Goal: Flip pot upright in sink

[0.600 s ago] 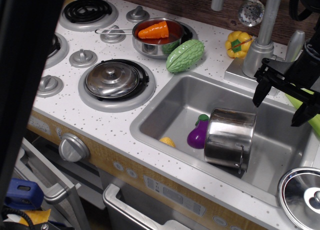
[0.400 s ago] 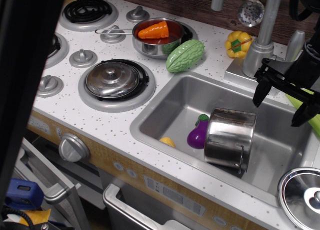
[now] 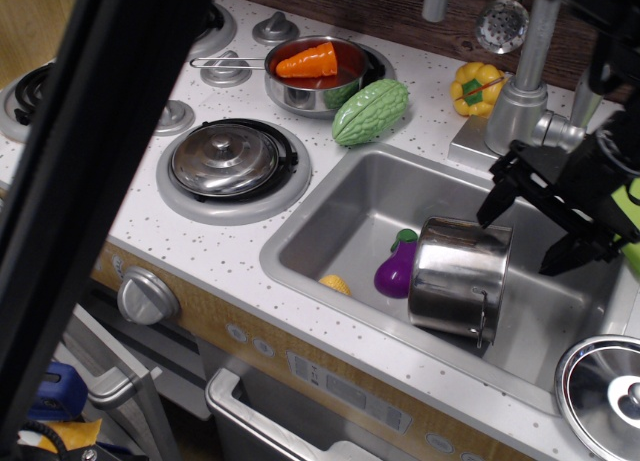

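Observation:
The shiny steel pot [image 3: 460,276] lies tipped on its side in the grey sink [image 3: 345,216], its open end facing right, a wire loop handle at its lower right. A purple eggplant [image 3: 396,269] touches its left side. My black gripper [image 3: 525,231] is open, its two fingers spread wide just above the pot's upper right edge, one fingertip [image 3: 490,213] near the pot's top rim, the other [image 3: 556,262] over the sink's right part. It holds nothing.
A small yellow item [image 3: 337,283] lies in the sink left of the eggplant. A green gourd [image 3: 370,111], a pan with a carrot [image 3: 312,69], a yellow pepper [image 3: 475,87] and the faucet [image 3: 525,81] stand behind the sink. A lid [image 3: 612,386] sits at lower right. A dark bar [image 3: 90,181] blocks the left.
My gripper has moved down and left, closer to the pot's upper edge. The dark bar at the left has swung to a slant. The pot has not moved.

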Robot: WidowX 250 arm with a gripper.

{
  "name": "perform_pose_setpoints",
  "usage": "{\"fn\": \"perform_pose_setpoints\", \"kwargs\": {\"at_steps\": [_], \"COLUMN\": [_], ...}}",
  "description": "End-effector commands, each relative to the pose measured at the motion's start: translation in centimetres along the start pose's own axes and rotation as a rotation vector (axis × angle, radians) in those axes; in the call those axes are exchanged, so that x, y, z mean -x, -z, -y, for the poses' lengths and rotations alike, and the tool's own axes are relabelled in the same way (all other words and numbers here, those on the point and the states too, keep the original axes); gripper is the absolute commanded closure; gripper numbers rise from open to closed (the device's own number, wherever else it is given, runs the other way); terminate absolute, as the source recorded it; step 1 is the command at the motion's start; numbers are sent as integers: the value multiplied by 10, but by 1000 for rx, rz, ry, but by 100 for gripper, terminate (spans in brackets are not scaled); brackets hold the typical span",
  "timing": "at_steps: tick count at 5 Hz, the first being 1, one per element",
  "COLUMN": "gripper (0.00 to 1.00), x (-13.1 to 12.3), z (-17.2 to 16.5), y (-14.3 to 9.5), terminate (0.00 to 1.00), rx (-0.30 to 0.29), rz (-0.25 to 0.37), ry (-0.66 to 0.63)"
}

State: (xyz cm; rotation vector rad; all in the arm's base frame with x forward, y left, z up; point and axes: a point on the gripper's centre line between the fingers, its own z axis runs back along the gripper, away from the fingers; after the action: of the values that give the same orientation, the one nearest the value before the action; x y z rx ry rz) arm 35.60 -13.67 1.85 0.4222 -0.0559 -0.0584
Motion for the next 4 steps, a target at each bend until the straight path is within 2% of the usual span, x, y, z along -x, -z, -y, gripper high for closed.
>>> {"fn": "perform_pose_setpoints", "kwargs": {"at_steps": [1, 2, 4], "gripper": [0, 0, 0], "x": [-10, -6, 2], "z": [-6, -6, -19], "y": [-10, 2, 15], "terminate": [0, 0, 0], "rx": [-71, -132, -182], "rz": [54, 60, 38], "ry": [-13, 9, 22]}}
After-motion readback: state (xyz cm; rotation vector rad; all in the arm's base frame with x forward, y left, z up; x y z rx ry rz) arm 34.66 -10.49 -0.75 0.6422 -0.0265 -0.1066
